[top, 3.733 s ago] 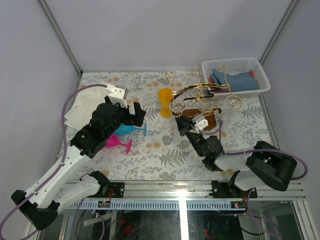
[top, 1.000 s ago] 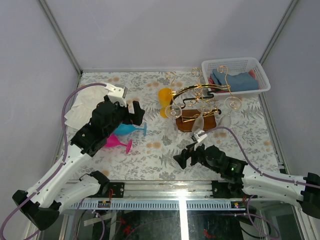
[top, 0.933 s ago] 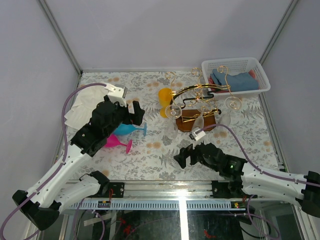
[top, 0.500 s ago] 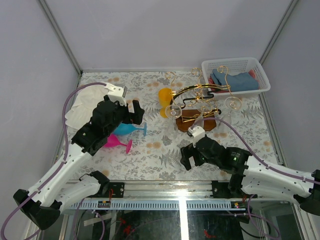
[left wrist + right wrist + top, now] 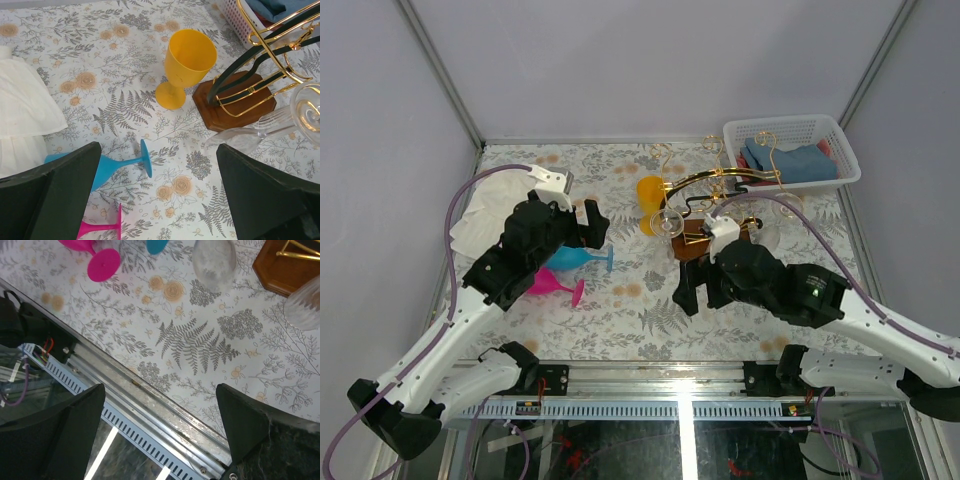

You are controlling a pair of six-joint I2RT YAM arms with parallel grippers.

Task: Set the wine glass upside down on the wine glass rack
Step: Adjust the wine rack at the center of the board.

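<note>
Flanking wine glass rack (image 5: 235, 102): goblet (image 5: 187, 57), basket (image 5: 780, 123)

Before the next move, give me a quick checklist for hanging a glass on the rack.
1. Left hand open and empty: ok.
2. Right hand open and empty: ok.
3. Blue glass within the left hand's reach: ok, lying on its side just below it.
4. Rack standing upright: ok.
5. Yellow glass clear of the rack's base: ok, upright beside it, not touching.
6. Free slot on the rack: cannot tell.
</note>
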